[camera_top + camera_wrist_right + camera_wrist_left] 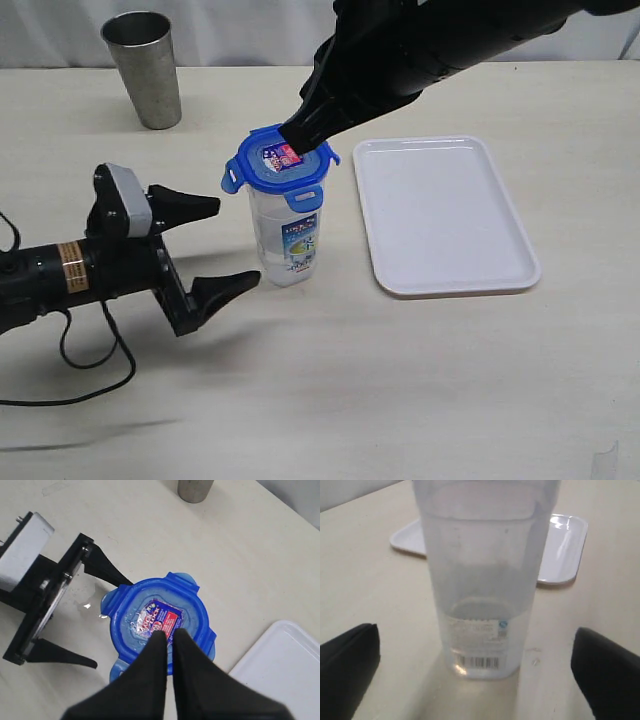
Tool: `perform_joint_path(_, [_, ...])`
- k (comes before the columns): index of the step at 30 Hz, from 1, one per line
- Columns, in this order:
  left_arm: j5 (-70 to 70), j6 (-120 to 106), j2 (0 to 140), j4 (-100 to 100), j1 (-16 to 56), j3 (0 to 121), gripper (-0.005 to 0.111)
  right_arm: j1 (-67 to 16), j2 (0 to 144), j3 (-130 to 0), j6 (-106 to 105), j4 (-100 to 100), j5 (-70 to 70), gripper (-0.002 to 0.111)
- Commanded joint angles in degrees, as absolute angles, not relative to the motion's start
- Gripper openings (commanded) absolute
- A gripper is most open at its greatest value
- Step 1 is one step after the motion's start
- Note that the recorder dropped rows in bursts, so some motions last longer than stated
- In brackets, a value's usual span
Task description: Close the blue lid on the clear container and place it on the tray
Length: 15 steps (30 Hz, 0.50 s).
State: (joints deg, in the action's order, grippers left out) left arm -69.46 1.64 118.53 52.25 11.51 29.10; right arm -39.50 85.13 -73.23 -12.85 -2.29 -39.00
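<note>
The lid [283, 160] sits on the container [285, 240], just left of the tray [445, 215]. Our right gripper [169, 635], jaws pressed together, touches the lid. Our left gripper [233, 243] flanks the container, jaws spread and not touching it. We judge that latching the flaps and moving it to the tray remain.

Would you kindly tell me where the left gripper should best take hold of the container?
Take the container by its side walls at mid-height, below the lid flaps, coming in level from the left gripper side. It stands upright with straight walls, and the open jaws face it, one to each side, not touching.
</note>
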Motion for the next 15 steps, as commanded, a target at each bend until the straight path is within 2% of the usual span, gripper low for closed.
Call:
perform_joint_path(1, [-69.8, 1.4, 119.6, 50.2, 15.8, 32.6, 0.101, -39.5, 84.7, -72.9, -13.3, -1.9, -38.4, 0.004])
perform_joint_path(15, [-70.0, 7.6, 123.5, 47.7, 17.4, 38.1, 0.101, -39.5, 84.7, -72.9, -12.6, -2.1, -38.3, 0.004])
